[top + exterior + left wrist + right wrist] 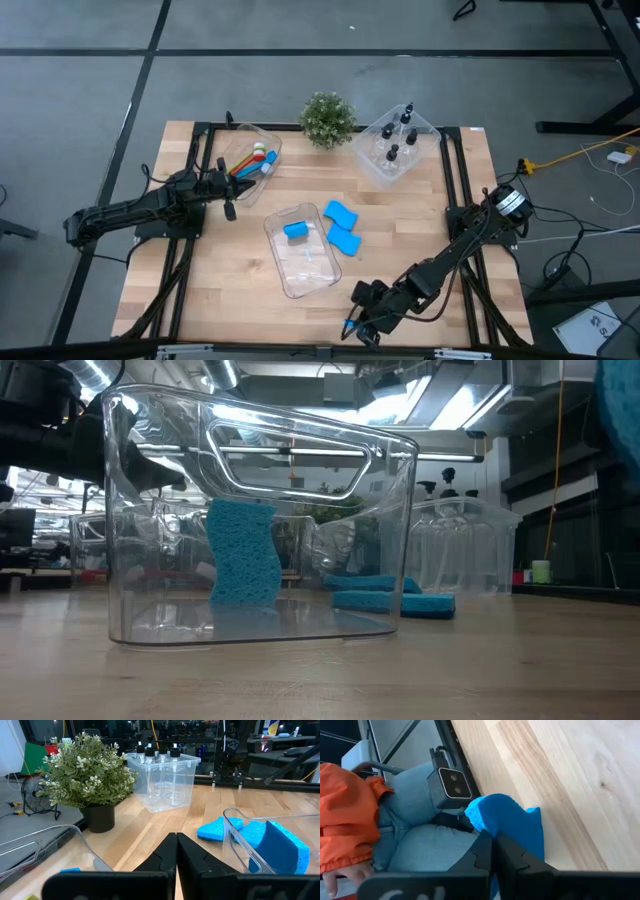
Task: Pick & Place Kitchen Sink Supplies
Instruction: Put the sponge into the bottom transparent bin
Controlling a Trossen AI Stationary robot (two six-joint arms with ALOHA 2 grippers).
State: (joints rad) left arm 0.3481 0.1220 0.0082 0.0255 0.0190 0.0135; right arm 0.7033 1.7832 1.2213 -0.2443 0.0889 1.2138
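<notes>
Sponge [512,827] clenched in right jaws at table edge, near person's lap; left jaws shut, empty

Wooden table [240,290] sitting on a grey floor [80,90] crossed by dark lines. Yellow cable [575,155] and white cables lying on the floor past the table's right side. Ceiling lights [470,400] glowing over ducts and dark racks in the low view. Person in an orange sleeve [345,815] and jeans sitting at the table's edge.
</notes>
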